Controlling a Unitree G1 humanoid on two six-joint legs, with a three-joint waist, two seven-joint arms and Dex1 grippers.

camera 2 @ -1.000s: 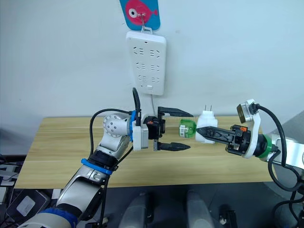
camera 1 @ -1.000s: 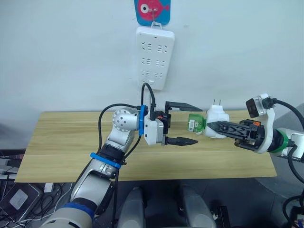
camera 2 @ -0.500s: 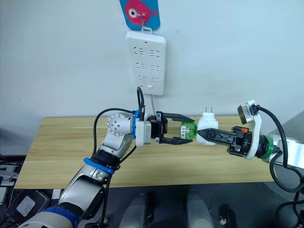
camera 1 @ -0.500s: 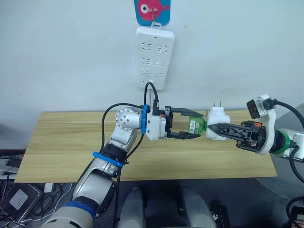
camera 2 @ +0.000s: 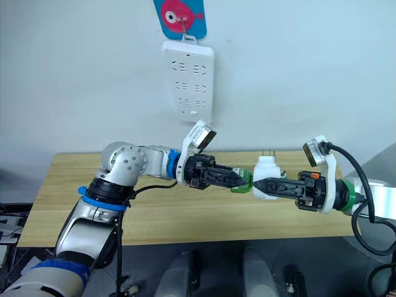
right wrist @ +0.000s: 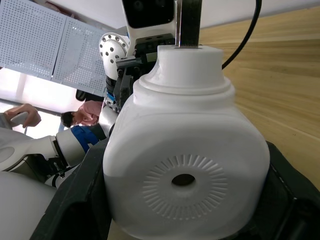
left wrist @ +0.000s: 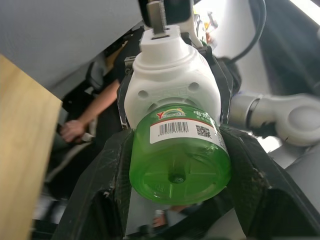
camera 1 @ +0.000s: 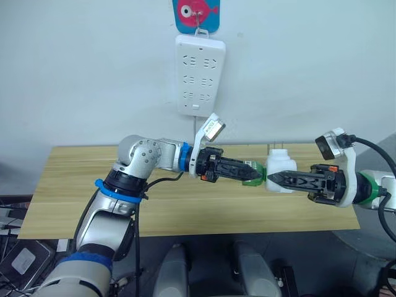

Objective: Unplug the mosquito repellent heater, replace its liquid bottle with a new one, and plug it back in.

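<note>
Above the wooden surface [camera 1: 80,185], whose near edge runs below them, both arms reach level toward each other, well below the wall power strip [camera 1: 200,75]. The left hand [camera 1: 252,174] clamps the green liquid bottle [left wrist: 180,160] (label up), still seated in the mosquito repellent heater [camera 1: 279,171]. The right hand [camera 1: 272,179] grips the heater's white body, prongs upward.

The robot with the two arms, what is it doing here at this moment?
The robot holds the white heater in its right end effector, off the wall strip and above the wooden table. Its left end effector is closed on the green bottle, which sits in the heater's socket. It looks ready to twist or pull the bottle out.
</note>
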